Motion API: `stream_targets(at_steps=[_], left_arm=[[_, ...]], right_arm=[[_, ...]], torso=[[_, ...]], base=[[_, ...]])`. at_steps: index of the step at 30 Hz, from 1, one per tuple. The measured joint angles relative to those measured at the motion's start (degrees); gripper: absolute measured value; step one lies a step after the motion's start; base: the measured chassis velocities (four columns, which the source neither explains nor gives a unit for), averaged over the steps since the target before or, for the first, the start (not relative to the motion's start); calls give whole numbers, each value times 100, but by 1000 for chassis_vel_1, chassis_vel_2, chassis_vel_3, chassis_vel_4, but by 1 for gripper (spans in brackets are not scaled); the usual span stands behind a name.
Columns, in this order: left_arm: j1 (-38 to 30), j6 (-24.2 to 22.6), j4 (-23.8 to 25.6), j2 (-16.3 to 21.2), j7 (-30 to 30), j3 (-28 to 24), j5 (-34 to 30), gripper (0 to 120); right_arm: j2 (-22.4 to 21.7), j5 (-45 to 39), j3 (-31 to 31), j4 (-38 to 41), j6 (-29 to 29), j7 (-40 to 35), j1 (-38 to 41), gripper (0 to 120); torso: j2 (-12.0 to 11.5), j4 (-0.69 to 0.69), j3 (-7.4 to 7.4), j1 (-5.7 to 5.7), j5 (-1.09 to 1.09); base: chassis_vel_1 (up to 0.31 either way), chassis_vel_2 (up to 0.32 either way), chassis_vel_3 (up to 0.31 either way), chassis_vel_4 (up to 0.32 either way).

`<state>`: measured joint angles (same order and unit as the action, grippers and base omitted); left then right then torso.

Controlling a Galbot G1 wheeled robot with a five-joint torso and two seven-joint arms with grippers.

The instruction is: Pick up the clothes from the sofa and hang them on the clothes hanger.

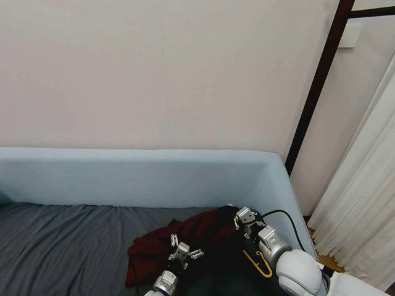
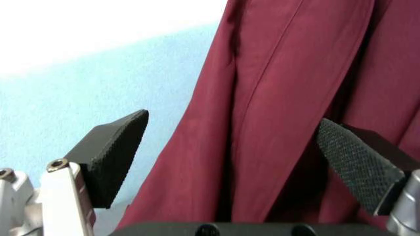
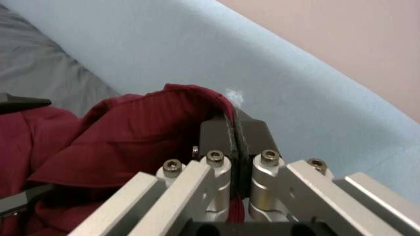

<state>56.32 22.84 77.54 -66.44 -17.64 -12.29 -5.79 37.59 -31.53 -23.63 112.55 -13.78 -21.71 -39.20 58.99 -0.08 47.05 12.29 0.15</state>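
On the near right end of the sofa (image 1: 142,179) seat, a dark red garment (image 1: 154,246) lies bunched on the grey cushion (image 1: 62,240), close to the pale blue right armrest and just in front of the backrest.

The right gripper (image 1: 236,219) is at the far right edge of the heap. In the right wrist view its two dark pads are pressed together on a raised fold of the garment (image 3: 131,142), so the right gripper (image 3: 233,132) is pinching the cloth, which is lifted into a small peak at the fingertips. The pale blue sofa (image 3: 315,98) back is behind it.

The left gripper (image 1: 185,246) is over the near middle of the heap, left of the right one. In the left wrist view the left gripper (image 2: 233,157) is spread wide, and the fingers (image 2: 111,157) sit well apart with hanging folds of the garment (image 2: 282,98) between them. It is not clamped on anything; whether the right-hand pad touches the cloth is hard to tell.

A white curtain (image 1: 364,209) and a dark post (image 1: 315,92) stand right of the sofa, and a plain wall (image 1: 154,74) is behind it.
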Motion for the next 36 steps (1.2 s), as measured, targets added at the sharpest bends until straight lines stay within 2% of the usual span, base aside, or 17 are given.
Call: stream_targets(at_steps=[14,19,23,24,29,32,33,35,36], left_arm=[[-164,164,-383,-183,-110,36,296,90],[-177,165,-389,-184,-119,-22,325,82],[-114,206,-375,-171,-134,-41,410,62],[-114,206,-375,-171,-134,-41,410,62],[-9,275,-324,-149,-180,-20,566,41],[5,282,-310,-136,-189,-20,598,35],[15,284,-307,-129,-193,-28,611,26],[21,287,-308,-129,-195,-31,623,23],[21,292,-315,-135,-197,-31,630,18]], right_arm=[[-20,-101,4,108,-11,-61,57,0],[-35,-103,24,108,-13,-66,47,0],[-63,-101,29,103,-15,-67,34,0],[-63,-101,29,103,-15,-67,34,0],[-77,-99,3,81,-15,-59,67,0],[-72,-101,-8,77,-15,-60,82,0],[-68,-103,-18,76,-15,-60,92,0],[-66,-107,-27,76,-15,-59,100,0],[-66,-110,-33,76,-16,-59,107,0]], torso=[[0,-1,0,0,0],[0,0,0,0,0],[0,0,0,0,0],[0,0,0,0,0],[0,0,0,0,0],[0,0,0,0,0],[0,0,0,0,0],[0,0,0,0,0],[0,0,0,0,0]], base=[[0,0,0,0],[0,0,0,0],[0,0,0,0],[0,0,0,0],[0,0,0,0],[0,0,0,0],[0,0,0,0],[0,0,0,0],[0,0,0,0]])
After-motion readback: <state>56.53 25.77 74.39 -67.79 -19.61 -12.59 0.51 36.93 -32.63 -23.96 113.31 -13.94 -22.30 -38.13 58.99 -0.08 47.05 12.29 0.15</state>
